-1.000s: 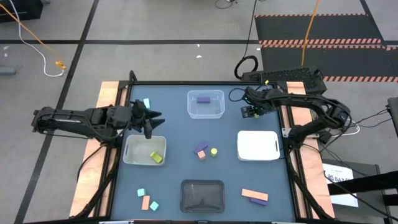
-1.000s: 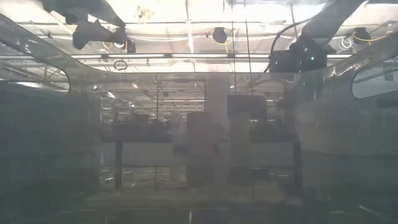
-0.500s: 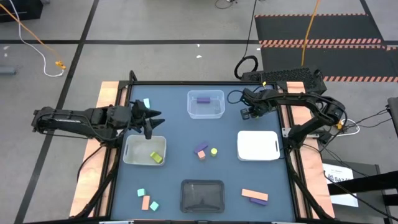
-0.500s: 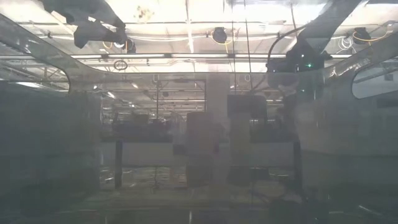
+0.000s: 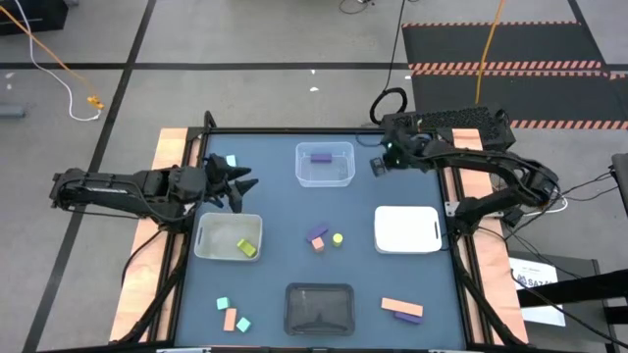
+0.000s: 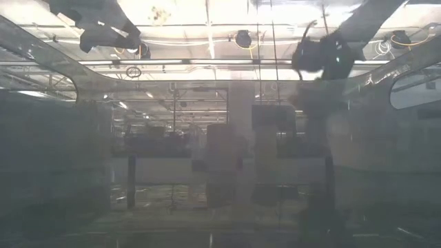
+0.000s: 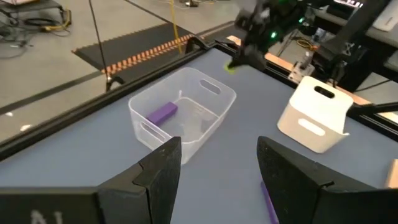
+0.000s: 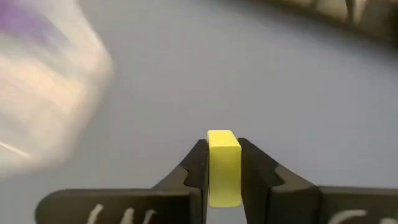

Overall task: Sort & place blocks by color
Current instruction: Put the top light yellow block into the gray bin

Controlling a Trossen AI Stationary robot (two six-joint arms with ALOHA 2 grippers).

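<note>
Right gripper (image 8: 224, 171), fingers pinching a yellow block (image 8: 223, 165), has swung from the table's (image 5: 275, 196) right edge toward the back, now just beside the clear tray (image 5: 325, 164) that holds a purple block (image 5: 319, 156). My left gripper (image 5: 233, 182), fingers spread and empty, has stayed nearly still by the left edge above the translucent tray (image 5: 228, 236). Judged: yellow carry under way toward that tray.

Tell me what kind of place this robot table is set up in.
Probably a robotics lab or industrial workshop: bare concrete floor with a hazard-striped mat, loose cables, and a large open hall beyond the table in the low view.
</note>
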